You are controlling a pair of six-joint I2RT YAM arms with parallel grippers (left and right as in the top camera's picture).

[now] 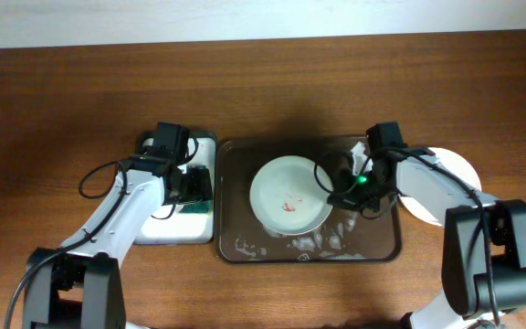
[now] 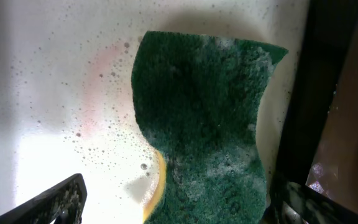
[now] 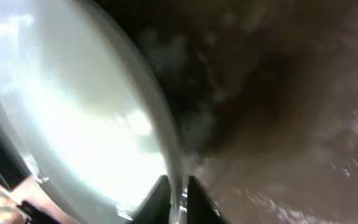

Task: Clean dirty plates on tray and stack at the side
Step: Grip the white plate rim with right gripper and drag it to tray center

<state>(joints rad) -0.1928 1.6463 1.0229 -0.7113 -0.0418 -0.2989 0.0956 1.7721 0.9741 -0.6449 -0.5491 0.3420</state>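
Noted plate (image 1: 274, 183), pale, marked with a red smear (image 1: 289, 203), lying left of centre in the dark brown tray (image 1: 377, 233). Found foam flecks (image 1: 322, 245) on the tray floor along its near edge. Logged right gripper (image 3: 178, 198) pinching the plate's right rim, one finger on either side of the edge, drawn close together. Saw right arm (image 1: 432, 187) lying across a second plate (image 1: 464, 169), white, on the table (image 1: 263, 82) just right of the tray, hiding most of it. Logged left gripper (image 2: 176, 202) spread wide over the small white tray (image 1: 167, 230) beside the brown one, fingers either side of a soapy green sponge (image 2: 204, 118). Cannot tell whether touching it. Found suds scattered across that white floor.
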